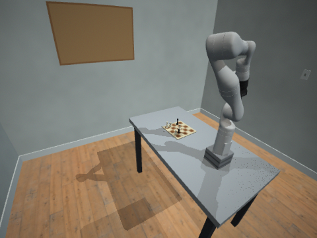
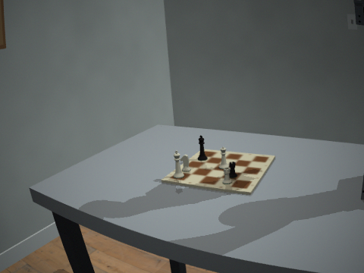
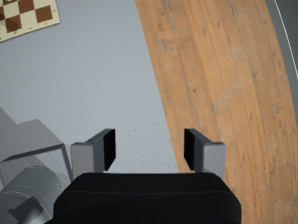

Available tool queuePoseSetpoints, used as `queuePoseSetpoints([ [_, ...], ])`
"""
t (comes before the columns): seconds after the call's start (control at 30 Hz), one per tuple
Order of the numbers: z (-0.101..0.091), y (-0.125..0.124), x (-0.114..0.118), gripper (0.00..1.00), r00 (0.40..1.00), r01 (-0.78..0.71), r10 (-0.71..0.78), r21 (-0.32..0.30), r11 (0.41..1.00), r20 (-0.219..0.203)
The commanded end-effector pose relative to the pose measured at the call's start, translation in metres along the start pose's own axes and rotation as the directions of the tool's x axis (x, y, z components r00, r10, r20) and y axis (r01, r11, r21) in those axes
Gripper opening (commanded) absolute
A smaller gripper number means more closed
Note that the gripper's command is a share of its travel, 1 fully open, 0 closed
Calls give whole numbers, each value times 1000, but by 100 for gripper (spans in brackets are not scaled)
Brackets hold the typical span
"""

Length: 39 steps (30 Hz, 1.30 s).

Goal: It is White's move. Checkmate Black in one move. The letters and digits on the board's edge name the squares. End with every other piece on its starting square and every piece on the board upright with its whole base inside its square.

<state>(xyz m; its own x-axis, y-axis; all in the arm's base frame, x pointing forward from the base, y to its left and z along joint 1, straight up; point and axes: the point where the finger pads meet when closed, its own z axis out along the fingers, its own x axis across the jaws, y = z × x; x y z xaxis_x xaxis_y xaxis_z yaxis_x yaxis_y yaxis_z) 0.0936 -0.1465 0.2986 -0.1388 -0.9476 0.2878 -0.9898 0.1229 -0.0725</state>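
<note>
The grey worktop (image 1: 185, 165) carries the arm's base block (image 1: 211, 162) near one end and a small chessboard (image 2: 262, 171) toward the far end, so the board lies well apart from the arm's foot. The arm (image 1: 228, 86) is folded high above its base, and its end effector (image 3: 148, 151) hangs far over the worktop's edge, looking down on bare grey surface and the wooden floor (image 3: 220, 63) beside it. Its two fingers stand wide apart with nothing between them.

The relation that matters: in the wrist view the board shows only as a corner at the upper left, so the pieces lie ahead of the end effector and off to that side, and well below it. My judgement is that the coming move needs a long reach across and down before any grasp.

On the board, six pieces stand upright. The black king (image 2: 202, 149) is at the far edge, a white queen-like piece (image 2: 223, 157) near it. A white king (image 2: 177, 165) and white knight (image 2: 186, 163) stand together at the left edge. A white rook (image 2: 227, 176) and a black rook (image 2: 233, 170) stand just beside each other near the front. The edge letters are too small to read, so I cannot tell which squares these are, nor name the mating piece with confidence
</note>
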Motion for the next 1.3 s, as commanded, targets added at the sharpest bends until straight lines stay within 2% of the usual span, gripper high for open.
queuePoseSetpoints([
  [0.0,0,0,0,100,1000,0,0,1,1000,-1],
  [0.73,-1,-2,1,100,1000,14,-14,1,1000,3],
  [1.1,-5,-13,5,100,996,75,-75,4,997,38],
  [1.27,-8,-29,11,100,986,145,-146,16,989,77],
])
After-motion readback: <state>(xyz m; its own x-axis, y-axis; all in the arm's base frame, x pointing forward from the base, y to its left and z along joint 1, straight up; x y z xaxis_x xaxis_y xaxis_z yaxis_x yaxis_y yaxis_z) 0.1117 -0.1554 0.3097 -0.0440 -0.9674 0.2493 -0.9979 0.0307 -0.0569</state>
